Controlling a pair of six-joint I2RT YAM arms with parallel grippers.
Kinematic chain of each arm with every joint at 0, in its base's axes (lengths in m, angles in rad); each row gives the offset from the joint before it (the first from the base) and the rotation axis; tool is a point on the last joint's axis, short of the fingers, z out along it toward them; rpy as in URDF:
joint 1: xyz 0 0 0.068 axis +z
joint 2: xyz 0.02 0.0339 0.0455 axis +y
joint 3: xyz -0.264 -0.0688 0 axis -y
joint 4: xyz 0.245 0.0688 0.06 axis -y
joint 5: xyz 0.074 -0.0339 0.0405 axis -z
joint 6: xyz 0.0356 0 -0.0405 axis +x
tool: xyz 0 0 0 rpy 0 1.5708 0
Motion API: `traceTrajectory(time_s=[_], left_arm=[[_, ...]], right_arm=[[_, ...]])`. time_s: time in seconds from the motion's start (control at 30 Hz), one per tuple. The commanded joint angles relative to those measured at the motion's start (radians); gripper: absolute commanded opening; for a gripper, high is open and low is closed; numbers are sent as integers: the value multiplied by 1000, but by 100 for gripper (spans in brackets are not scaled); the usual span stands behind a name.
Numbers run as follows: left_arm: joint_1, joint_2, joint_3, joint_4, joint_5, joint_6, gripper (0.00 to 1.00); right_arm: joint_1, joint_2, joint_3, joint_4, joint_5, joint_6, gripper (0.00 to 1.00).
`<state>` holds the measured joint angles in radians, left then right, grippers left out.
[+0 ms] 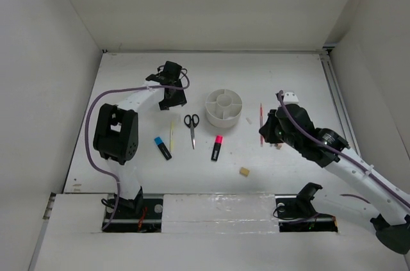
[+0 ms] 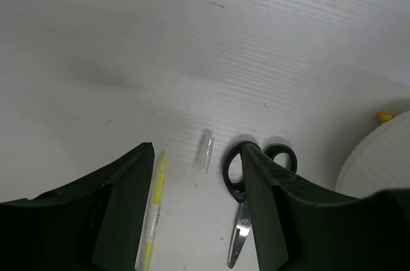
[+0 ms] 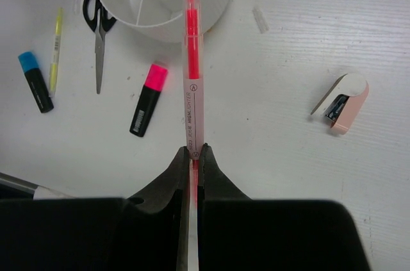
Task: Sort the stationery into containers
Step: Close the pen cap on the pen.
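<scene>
- While my right gripper is pressed together on the tail of the red pen, the pen points straight up the frame. Its tip shows against the organiser at top centre.
- From above, that pen sits right of the organiser and apart from it.
- My left gripper is spread, with nothing between the fingers.
- The yellow pen lies just beside its left finger. The scissors lie just beside its right finger, partly hidden by it.
- A clear cap lies beyond the gap, at centre frame.
- White walls box the table at left, top and right of the overhead view.
- Bare surface runs along the top of that view behind the organiser, and widest at upper right.
- Another bare band lies across the lower centre, where only the tan eraser sits.
- The items crowd the middle: the blue-capped highlighter, yellow pen, scissors and pink-capped highlighter lie in a row, near each other but apart.
- Count: one organiser, one pair of scissors, two highlighters, two pens, one tan eraser, one pink-and-white piece and two clear caps.
</scene>
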<state>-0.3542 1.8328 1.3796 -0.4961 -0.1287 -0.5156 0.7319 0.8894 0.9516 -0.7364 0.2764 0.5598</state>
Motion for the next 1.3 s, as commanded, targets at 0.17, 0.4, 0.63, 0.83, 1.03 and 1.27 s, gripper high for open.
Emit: traceTrajectory(time_s=[0.17, 0.4, 0.63, 0.83, 1.03, 1.27], left_arm=[[-8, 29, 18, -87, 18, 68, 42], [-8, 49, -13, -65, 86, 86, 42], [-48, 94, -22, -65, 61, 75, 42], [-48, 94, -31, -65, 25, 57, 42], [-48, 94, -31, -75, -11, 46, 37], [-48, 42, -44, -46, 56, 57, 45]], right_arm=[[14, -61, -10, -6, -11, -6, 0], [14, -61, -10, -6, -11, -15, 0], [14, -70, -10, -6, -11, -15, 0], [14, -79, -19, -15, -11, -15, 0], [14, -79, -19, -15, -11, -15, 0], [14, -70, -19, -6, -11, -15, 0]])
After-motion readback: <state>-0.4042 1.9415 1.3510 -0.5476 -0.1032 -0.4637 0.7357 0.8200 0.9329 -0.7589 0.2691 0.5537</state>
